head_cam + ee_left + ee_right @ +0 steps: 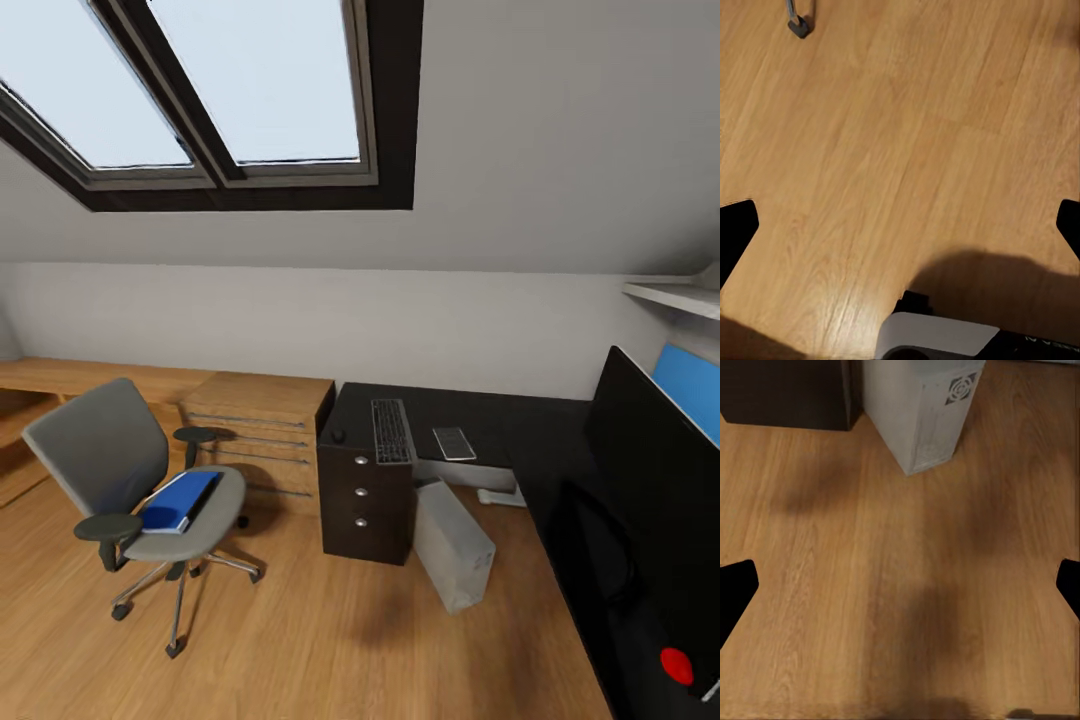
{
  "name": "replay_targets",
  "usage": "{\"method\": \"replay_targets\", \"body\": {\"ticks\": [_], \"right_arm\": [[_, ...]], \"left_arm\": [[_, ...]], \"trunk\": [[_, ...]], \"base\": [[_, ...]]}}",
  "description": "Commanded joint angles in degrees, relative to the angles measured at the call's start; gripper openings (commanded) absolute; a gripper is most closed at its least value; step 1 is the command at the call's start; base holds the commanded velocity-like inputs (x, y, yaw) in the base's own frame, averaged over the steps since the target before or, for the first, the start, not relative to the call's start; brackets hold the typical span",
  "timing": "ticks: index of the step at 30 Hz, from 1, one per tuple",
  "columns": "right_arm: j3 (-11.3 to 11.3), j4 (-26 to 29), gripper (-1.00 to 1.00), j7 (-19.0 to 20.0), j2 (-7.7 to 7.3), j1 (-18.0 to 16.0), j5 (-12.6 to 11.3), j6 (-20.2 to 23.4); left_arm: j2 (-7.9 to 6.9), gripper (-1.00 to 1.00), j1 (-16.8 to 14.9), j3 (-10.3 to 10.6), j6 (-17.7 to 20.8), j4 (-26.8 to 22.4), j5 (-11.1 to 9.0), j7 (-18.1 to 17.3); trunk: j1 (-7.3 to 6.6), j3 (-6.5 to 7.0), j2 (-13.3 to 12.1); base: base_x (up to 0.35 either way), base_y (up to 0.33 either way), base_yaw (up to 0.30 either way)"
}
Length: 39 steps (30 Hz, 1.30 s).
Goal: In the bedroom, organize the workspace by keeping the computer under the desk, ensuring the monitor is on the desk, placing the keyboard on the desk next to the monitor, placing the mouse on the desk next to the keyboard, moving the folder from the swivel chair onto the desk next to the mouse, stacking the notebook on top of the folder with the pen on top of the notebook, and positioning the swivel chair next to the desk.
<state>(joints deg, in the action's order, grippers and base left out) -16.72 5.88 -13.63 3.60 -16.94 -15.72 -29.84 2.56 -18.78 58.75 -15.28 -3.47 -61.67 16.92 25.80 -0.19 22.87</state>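
From our head we see the blue folder (180, 501) lying on the swivel chair (120, 460) beside the desk (440, 420), and in our wrist views our left gripper (900, 225) and right gripper (900, 585) spread wide, holding nothing, above the floor (907, 135).

The grey swivel chair (110, 455) stood on the wood floor, well apart from the black table (440, 410), with the blue folder (180, 500) lying flat on its seat. The black keyboard (392, 431) lay on the table above the drawers. The light-grey computer (453, 543) stood tilted just beside the drawers. The monitor (650, 480) stood on the table's near wing.
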Motion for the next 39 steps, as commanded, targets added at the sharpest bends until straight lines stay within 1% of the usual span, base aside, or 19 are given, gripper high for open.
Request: {"method": "replay_targets", "body": {"ticks": [1,2,4,7,9,15,20,24,32,39], "right_arm": [[-0.5,-0.1,1.0,-0.3,0.01,0.0,-0.3,-0.1],[-0.5,-0.1,1.0,-0.3,0.01,0.0,-0.2,-0.1],[-0.5,-0.1,1.0,-0.3,0.01,0.0,1.2,-0.1],[-0.4,-0.1,1.0,-0.3,0.01,0.0,2.6,-0.1],[-0.4,-0.1,1.0,-0.3,0.02,0.0,3.1,-0.1],[-0.4,-0.1,1.0,-0.3,0.06,0.0,3.6,-0.1],[-0.4,-0.1,1.0,-0.3,0.08,0.0,3.7,-0.1],[-0.4,-0.1,1.0,-0.3,0.09,0.0,3.7,0.0],[-0.4,-0.1,1.0,-0.3,0.17,0.0,3.7,0.0],[-0.5,-0.2,1.0,-0.3,0.26,0.0,3.7,0.0]], "left_arm": [[-0.01,1.0,0.0,0.5,-0.1,0.0,-0.4,0.3],[0.01,1.0,0.0,0.5,-0.1,0.0,-0.4,0.3],[-0.01,1.0,0.0,0.5,0.0,0.0,-0.4,0.3],[-0.01,1.0,0.0,0.5,0.0,0.0,-0.4,0.3],[-0.01,1.0,0.0,0.5,0.0,0.0,-0.4,0.3],[-0.01,1.0,0.0,0.5,-0.1,0.0,-0.4,0.3],[-0.01,1.0,0.0,0.5,-0.1,0.0,-0.4,0.3],[-0.01,1.0,0.0,0.5,-0.1,0.0,-0.4,0.3],[-0.01,1.0,0.0,0.5,-0.1,0.0,-0.4,0.3],[-0.09,1.0,0.0,0.4,-0.2,0.0,-0.4,0.3]], "trunk": [[-0.02,-0.03,0.0],[-0.02,-0.03,0.0],[-0.02,-0.03,0.0],[-0.02,-0.03,0.0],[-0.02,-0.03,0.0],[-0.02,-0.04,0.0],[-0.02,-0.31,0.0],[-0.02,-0.63,0.0],[-0.02,-1.34,0.0],[-0.02,-1.8,0.0]], "base": [[-0.344,0.0,-0.164],[-0.344,0.0,-0.202],[-0.344,0.0,-0.246],[-0.306,0.0,-0.26],[-0.16,0.0,-0.266],[-0.057,0.0,-0.268],[-0.074,0.0,-0.195],[-0.169,0.0,-0.068],[-0.275,0.0,-0.012],[-0.067,0.0,-0.001]]}}
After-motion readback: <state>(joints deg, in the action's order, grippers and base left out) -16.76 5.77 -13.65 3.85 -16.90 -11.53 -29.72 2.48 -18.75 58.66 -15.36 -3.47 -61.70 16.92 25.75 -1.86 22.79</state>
